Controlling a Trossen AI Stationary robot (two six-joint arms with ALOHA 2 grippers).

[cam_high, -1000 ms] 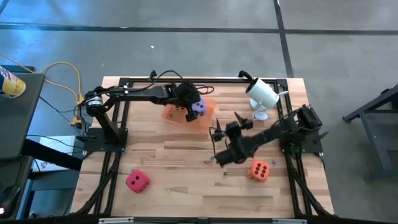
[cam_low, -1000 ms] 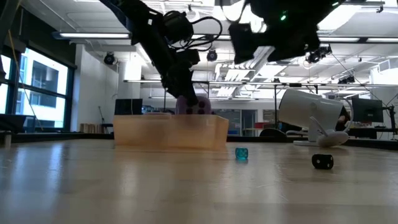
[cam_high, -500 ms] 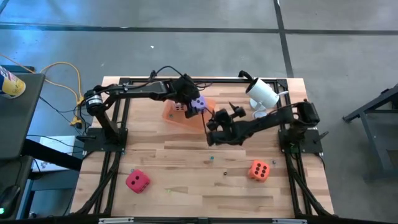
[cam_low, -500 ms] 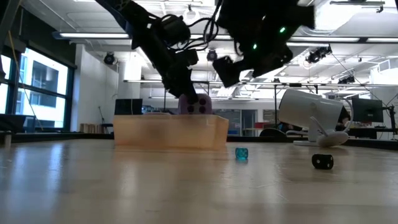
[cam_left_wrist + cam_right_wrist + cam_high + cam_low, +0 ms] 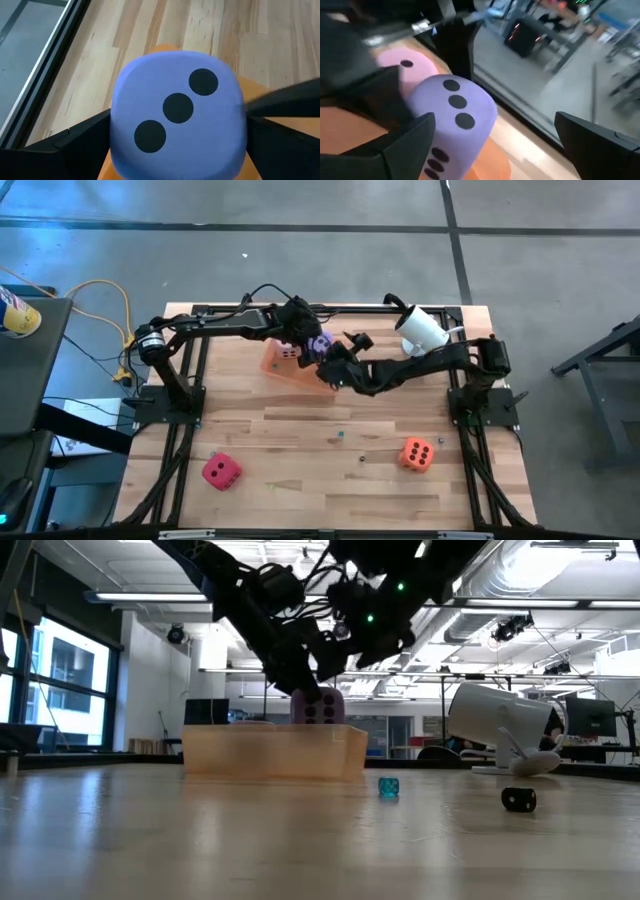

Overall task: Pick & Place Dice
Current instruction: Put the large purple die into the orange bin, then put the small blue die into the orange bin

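Note:
A lavender-purple die hangs just above the translucent orange tray, with my left gripper wide open around it. In the left wrist view the die shows three pips. A pink die lies in the tray. My right gripper stands open right next to the purple die, on the side toward the table's right edge. A red die rests on the table near the front left. An orange die rests near the front right. My left gripper has the purple die between its two fingers. The fingers slant down from the table's left side. The die is lifted clear, just over the tray's top edge. My right gripper: I cannot tell whether its finger touches the purple die.
A white camera-like device stands at the far right of the table. A tiny teal die and a tiny black die lie on the wood in front of the tray. Black frame rails run along the table's sides.
My right gripper has swung from the middle of the table toward the far edge and the left, up to the purple die, rolling its wrist on the way and staying open. The left gripper and the die have kept about where they were.

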